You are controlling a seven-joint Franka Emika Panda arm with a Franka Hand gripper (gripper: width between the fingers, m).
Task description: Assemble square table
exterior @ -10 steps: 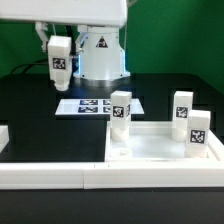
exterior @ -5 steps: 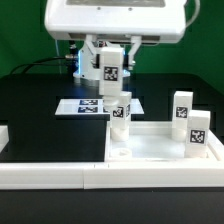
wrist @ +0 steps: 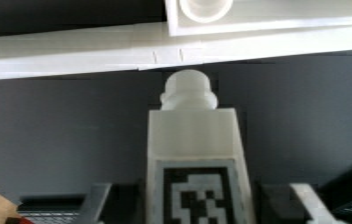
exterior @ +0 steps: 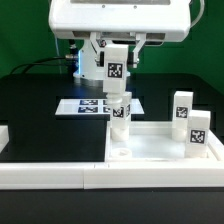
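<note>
Fingers (exterior: 115, 72) clamped on a leg (exterior: 116, 65), upper centre of frame, above the square table (exterior: 150, 148) on the bench. Risk: tilted screw tip misses the corner socket (wrist: 203, 10); leg jams.

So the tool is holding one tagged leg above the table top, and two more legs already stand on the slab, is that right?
Not quite: the exterior view shows three legs standing on the square table, not two: one leg near its back left corner and two legs at the exterior view's right. The tool does hold the fourth leg above.
</note>
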